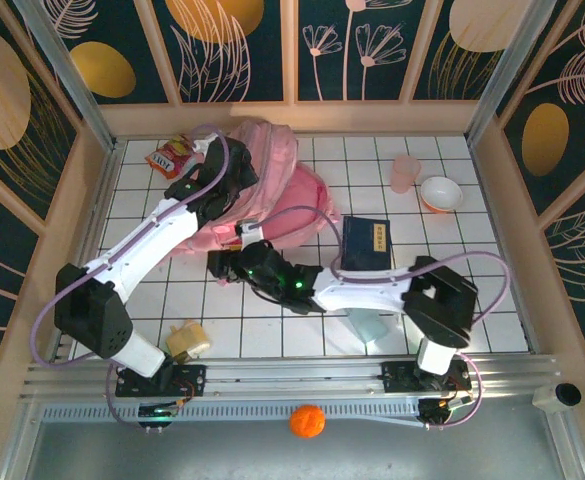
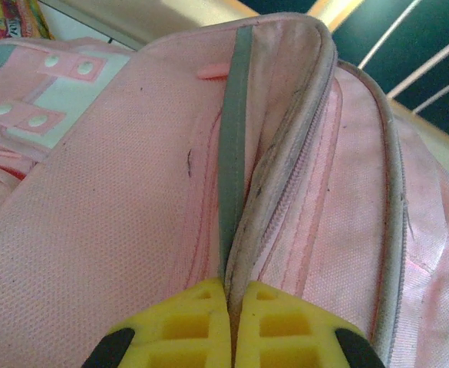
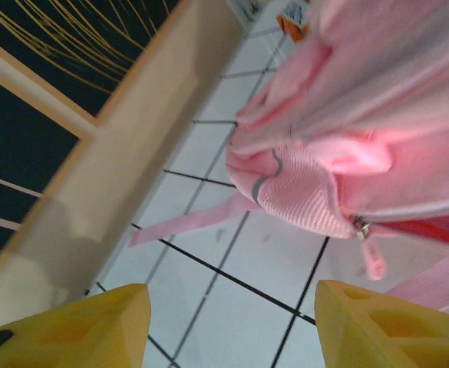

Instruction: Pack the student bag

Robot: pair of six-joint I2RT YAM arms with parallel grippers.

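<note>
- left hand (image 2: 230, 307): fingers pressed together, pinching a fold of the student bag (image 2: 117, 215); a grey strip (image 2: 234, 138) and the zip edge run down into the grip
- student bag: touching the left hand and rising straight ahead of it; pale pink, slumped on the white-tiled table (image 1: 472, 290); a white panel with pink tabs (image 2: 47, 107) lies up and to the left of that hand
- right hand (image 3: 232, 322): fingers held wide apart, nothing between them; hangs over bare tiles, just short of the bag
- zip pull (image 3: 360, 227) and loose pink strap (image 3: 186, 222): just ahead of the right hand, not touching it; the strap lies flat on the tiles
- wooden wall (image 3: 132, 153): to the left of the right hand, beyond the strap
- dark blue box (image 1: 366, 244): behind the right hand, beside its forearm
- snack packet (image 1: 169, 157): beyond the left hand, beside the bag
- pink cup (image 1: 404, 172) and white bowl (image 1: 440, 192): side by side, well apart from both hands
- orange ball (image 1: 307, 421): farthest back, behind both hands, on the grey ledge past the arm bases
</note>
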